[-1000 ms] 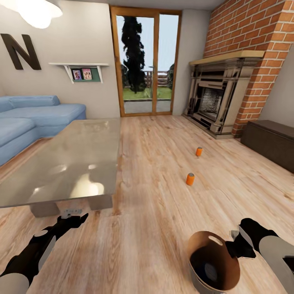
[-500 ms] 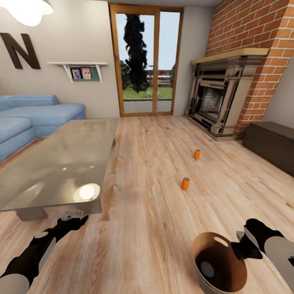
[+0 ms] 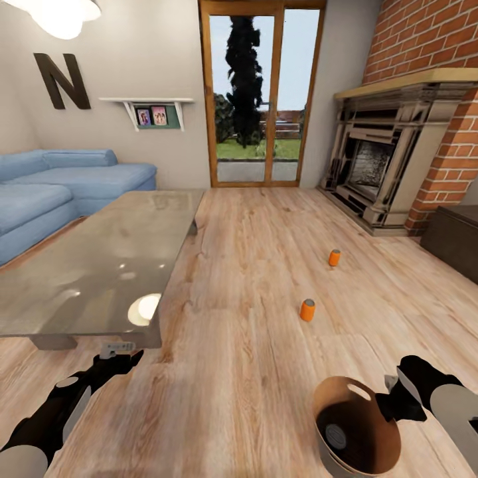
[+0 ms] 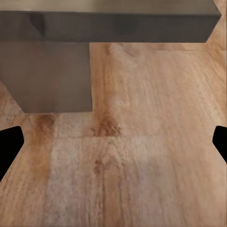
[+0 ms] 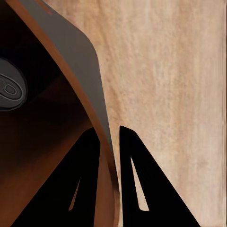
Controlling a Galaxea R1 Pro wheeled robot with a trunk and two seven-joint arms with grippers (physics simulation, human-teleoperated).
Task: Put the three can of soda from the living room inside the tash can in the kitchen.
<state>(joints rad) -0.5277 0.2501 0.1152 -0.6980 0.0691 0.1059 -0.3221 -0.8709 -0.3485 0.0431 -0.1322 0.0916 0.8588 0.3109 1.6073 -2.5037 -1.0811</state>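
Two orange soda cans stand upright on the wood floor, the nearer one ahead of me and the farther one toward the fireplace. My right gripper is shut on the trash can, pinching its tan rim between both fingers at the lower right. Inside the bin a third can shows its grey top; its body is in shadow. My left gripper hangs open and empty just above the floor by the low table's leg.
The grey glass-topped low table fills the left, with the blue sofa behind it. A brick fireplace and dark cabinet line the right. Glass doors are straight ahead. Open floor lies between me and the cans.
The whole view has shifted, so the room sits further right and the cans slightly lower: the camera moved. The bin stays held in my right gripper; the left arm looks unchanged.
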